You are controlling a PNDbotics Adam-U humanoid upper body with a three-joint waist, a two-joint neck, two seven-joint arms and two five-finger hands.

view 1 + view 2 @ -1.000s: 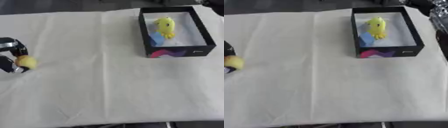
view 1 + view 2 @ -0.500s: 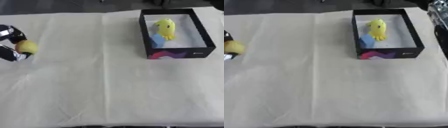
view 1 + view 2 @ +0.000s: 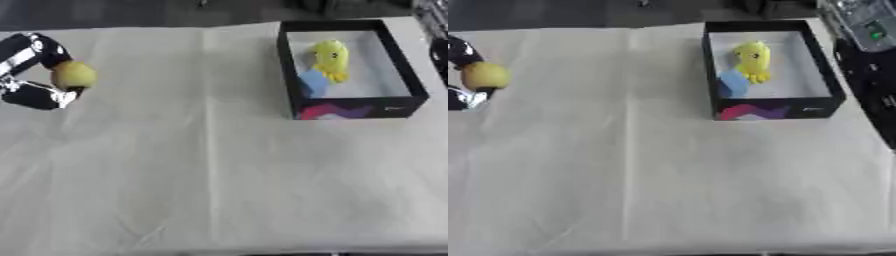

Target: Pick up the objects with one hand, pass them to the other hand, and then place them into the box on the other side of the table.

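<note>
Left robot hand [image 3: 35, 75] sits at the far left edge of the cloth-covered tabletop [image 3: 219, 175], fingers and thumb curled round a small round yellow ball-like object [image 3: 73, 75]. The ball shows between the upper finger and the lower silver-jointed thumb, on the side facing the centre of the tabletop; it is clear of the cloth.

Black-walled rectangular box with white floor [image 3: 292, 75] lies well apart, at the far right. It already contains a yellow soft toy [image 3: 331, 59] and a small blue block [image 3: 312, 83] touching it.

Right robot hand: partly seen at the upper right edge, fingers out of view.

Judgement: the ball's exposed face points right, toward the box side, so a handover calls for the right hand to come in from that direction, around mid-tabletop.
</note>
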